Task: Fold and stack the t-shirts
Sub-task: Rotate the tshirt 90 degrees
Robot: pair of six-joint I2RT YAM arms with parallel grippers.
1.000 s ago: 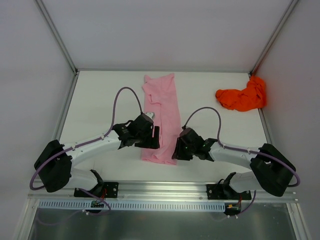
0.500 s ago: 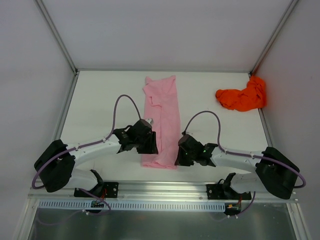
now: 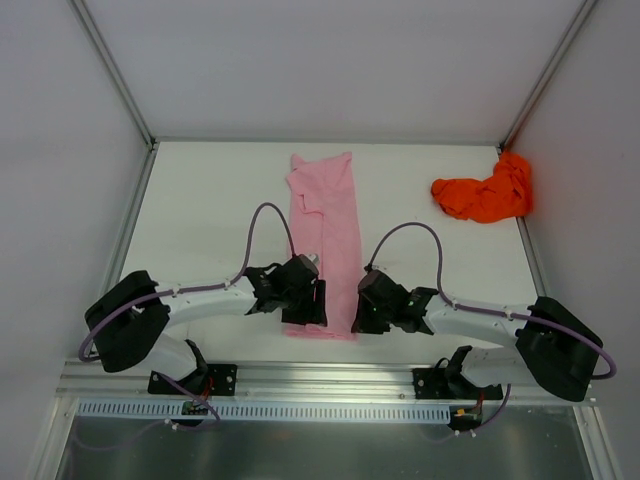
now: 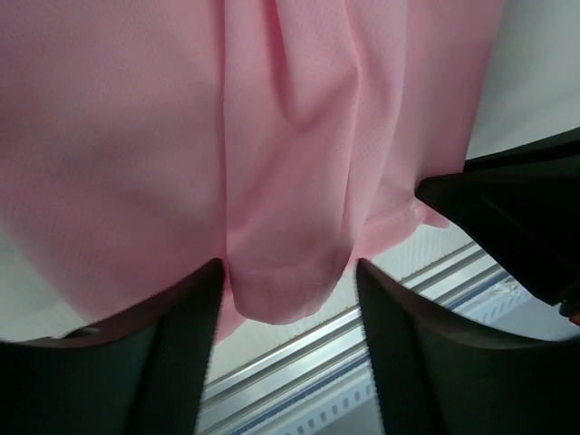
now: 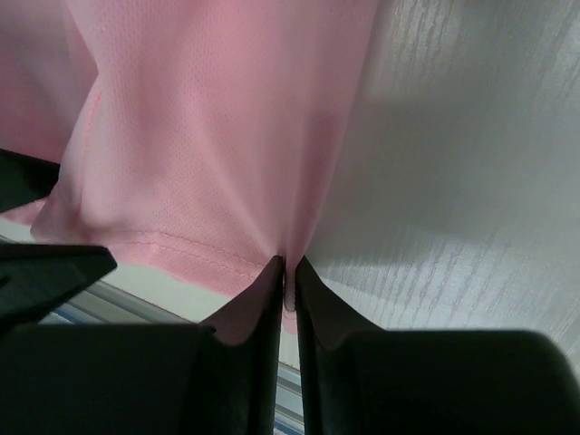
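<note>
The pale pink t-shirt (image 3: 326,215) lies as a long narrow strip down the middle of the table, its hem at the near edge. My left gripper (image 3: 306,316) sits over the middle of the hem. In the left wrist view it (image 4: 286,304) is open, with a rounded fold of the pink cloth (image 4: 272,136) hanging loose between the fingers (image 4: 181,353). My right gripper (image 3: 359,322) is at the hem's right corner. In the right wrist view it (image 5: 288,269) is shut on the pink cloth's edge (image 5: 199,136). The orange-red t-shirt (image 3: 485,197) lies crumpled at the far right.
The white table (image 3: 200,200) is walled on the left, right and back. A metal rail (image 3: 320,375) runs along the near edge just beyond the hem. The right gripper's dark body (image 4: 517,227) shows at the right of the left wrist view.
Both grippers have moved toward the near edge, to the pink t-shirt's hem. The left arm has swung right, and its gripper is open again after closing partway. The right gripper has shut on the cloth.
</note>
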